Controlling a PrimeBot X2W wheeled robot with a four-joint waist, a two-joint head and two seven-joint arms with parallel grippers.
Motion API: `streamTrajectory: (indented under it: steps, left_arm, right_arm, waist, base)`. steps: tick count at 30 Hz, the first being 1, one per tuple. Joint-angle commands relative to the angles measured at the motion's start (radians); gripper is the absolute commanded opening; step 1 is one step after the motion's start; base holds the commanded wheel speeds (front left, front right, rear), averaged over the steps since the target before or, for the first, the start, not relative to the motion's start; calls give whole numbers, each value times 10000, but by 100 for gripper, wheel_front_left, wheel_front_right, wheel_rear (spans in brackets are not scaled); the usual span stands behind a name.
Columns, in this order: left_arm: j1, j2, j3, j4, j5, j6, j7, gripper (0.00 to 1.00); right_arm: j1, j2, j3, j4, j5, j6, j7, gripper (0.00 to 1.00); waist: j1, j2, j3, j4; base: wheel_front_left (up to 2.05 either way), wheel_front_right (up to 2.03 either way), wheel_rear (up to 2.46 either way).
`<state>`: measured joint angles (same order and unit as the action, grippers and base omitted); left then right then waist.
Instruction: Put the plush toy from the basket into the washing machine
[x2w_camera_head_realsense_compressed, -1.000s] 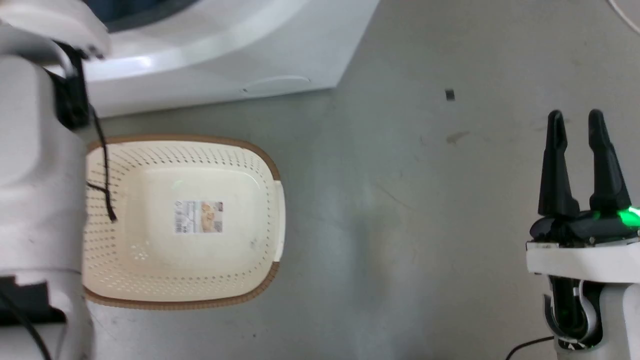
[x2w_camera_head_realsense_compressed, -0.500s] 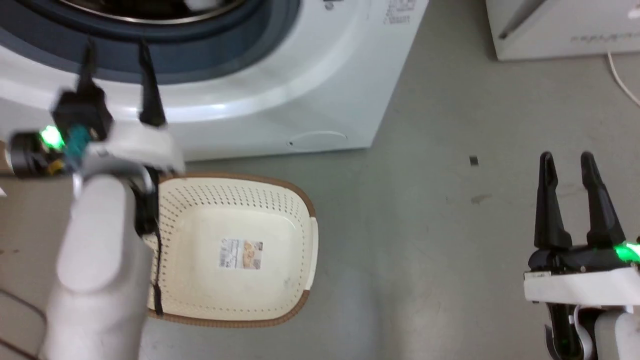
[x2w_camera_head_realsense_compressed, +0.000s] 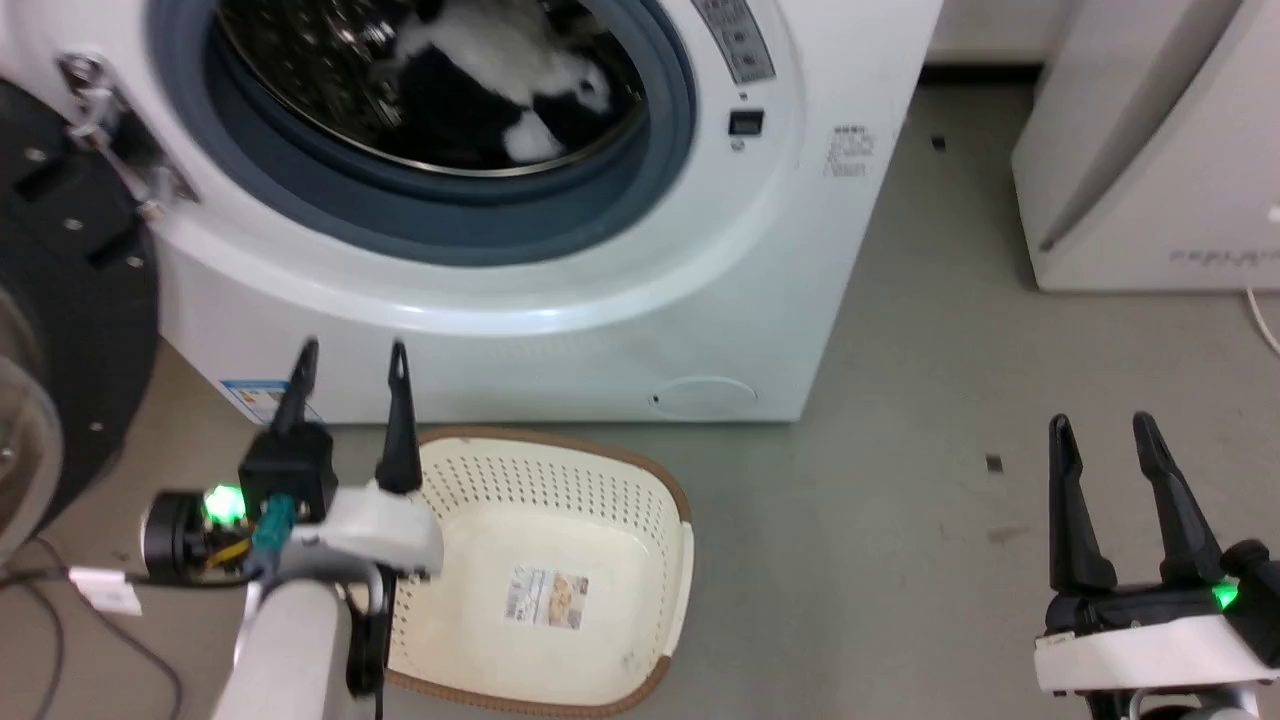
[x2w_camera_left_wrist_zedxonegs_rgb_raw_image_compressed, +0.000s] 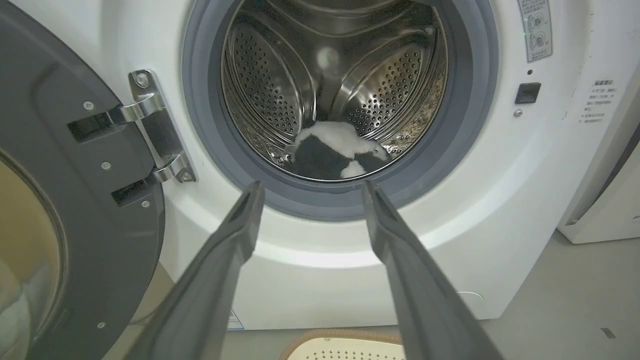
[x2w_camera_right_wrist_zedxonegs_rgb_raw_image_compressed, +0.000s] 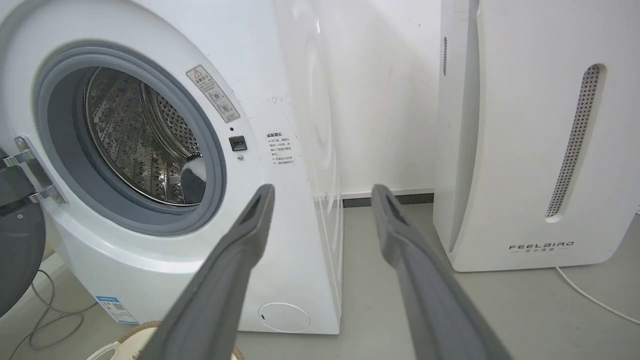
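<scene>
Bright even light, soft shadows, slight blur

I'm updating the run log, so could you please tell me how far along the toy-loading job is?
Done: the plush toy lies inside the drum of the washing machine, and the basket holds just its paper label. In hand: nothing; the left gripper and right gripper are both open and empty, outside the drum. Left: seemingly nothing of the task; the door stands open.

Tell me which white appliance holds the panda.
The washing machine with the round grey porthole: plush toy in its drum. The FEELBIRD unit has no porthole.
</scene>
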<state>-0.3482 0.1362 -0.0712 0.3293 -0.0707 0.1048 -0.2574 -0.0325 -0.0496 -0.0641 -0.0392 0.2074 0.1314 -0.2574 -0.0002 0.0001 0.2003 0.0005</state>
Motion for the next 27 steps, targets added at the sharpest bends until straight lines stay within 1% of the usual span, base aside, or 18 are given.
streamTrajectory:
  steps: [1,4,9,11,12,16,22,23,27]
  left_arm:
    - [509,-48,27,-117,61,-94,-43,100]
    - [1081,-75,90,-259,93,-148,-44,100]
    - [1998,-165,272,-691,140,-93,-44,100]
    - [2337,-211,372,-967,159,-27,-44,100]
    - [2985,-330,492,-1567,191,-28,-44,100]
    - [3282,-401,589,-1884,212,-66,-44,100]
    - [3421,-469,645,-1962,244,-172,-44,100]
    - [3297,-449,583,-1924,163,-169,17,0]
    - [3303,-462,587,-1968,181,-197,98,0]
  right_arm:
    - [222,-6,-29,34,-148,-7,-44,100]
    - [403,-6,-16,71,-295,-7,-44,100]
    - [696,-6,-19,149,-430,-7,-44,100]
    - [794,-6,-19,161,-500,-7,-44,100]
    - [1057,-6,-61,176,-613,-7,-44,100]
    - [1211,-6,-73,188,-662,-7,-44,100]
    - [1238,-6,-54,224,-695,-7,-44,100]
    - [1108,0,-53,207,-656,0,5,0]
    - [1083,0,-31,213,-702,0,87,0]
  waist:
    - [2,-1,-564,317]
    - [2,-1,-893,396]
    - [2,-1,-1326,477]
    - [2,-1,-1454,488]
    - [2,-1,-1684,542]
    - [2,-1,-1756,569]
    - [2,-1,-1756,578]
    - [2,-1,-1760,578]
    - [2,-1,-1768,559]
  base:
    - [0,0,0]
    - [0,0,0]
    - [0,0,0]
    - [0,0,0]
    - [0,0,0]
    - [0,0,0]
    - [0,0,0]
    - [0,0,0]
    - [0,0,0]
